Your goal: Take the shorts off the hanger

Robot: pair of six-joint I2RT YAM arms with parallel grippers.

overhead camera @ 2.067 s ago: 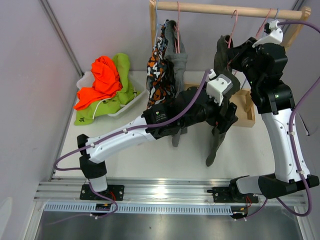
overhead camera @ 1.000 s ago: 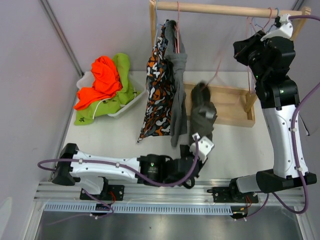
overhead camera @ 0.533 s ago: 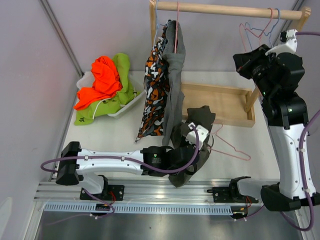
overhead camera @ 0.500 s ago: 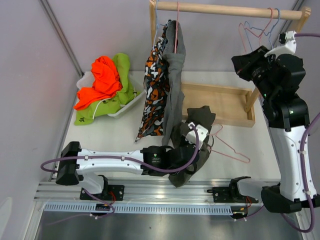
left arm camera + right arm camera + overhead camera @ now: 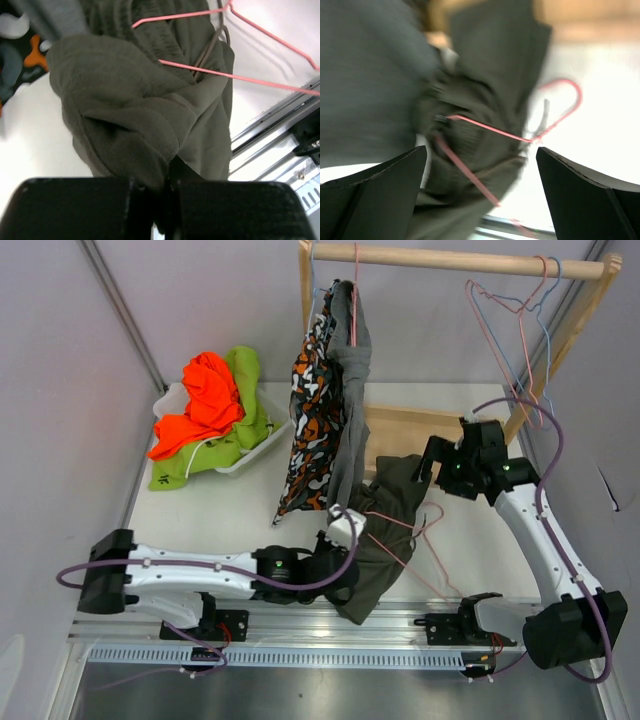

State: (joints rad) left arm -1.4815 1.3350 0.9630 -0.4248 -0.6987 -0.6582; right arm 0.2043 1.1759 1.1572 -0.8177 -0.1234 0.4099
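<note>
The left hand [image 5: 167,186] is clamped shut on a fold of the dark grey shorts [image 5: 385,530]. These hang from it near the table's front edge, held there, it seems, so the cloth cannot follow when the wire is drawn out. The pink hanger [image 5: 250,78] is threaded through the waistband (its hook lies out on the table toward the right arm). The right hand [image 5: 480,155] hangs near that hook with fingers spread wide, holding nothing, likely placed to take the wire. The camouflage shorts [image 5: 315,405] and another grey pair [image 5: 352,380] hang on the wooden rail [image 5: 450,258]. The orange shorts [image 5: 205,400] and lime shorts [image 5: 248,390] lie heaped in the white tray [image 5: 265,443].
</note>
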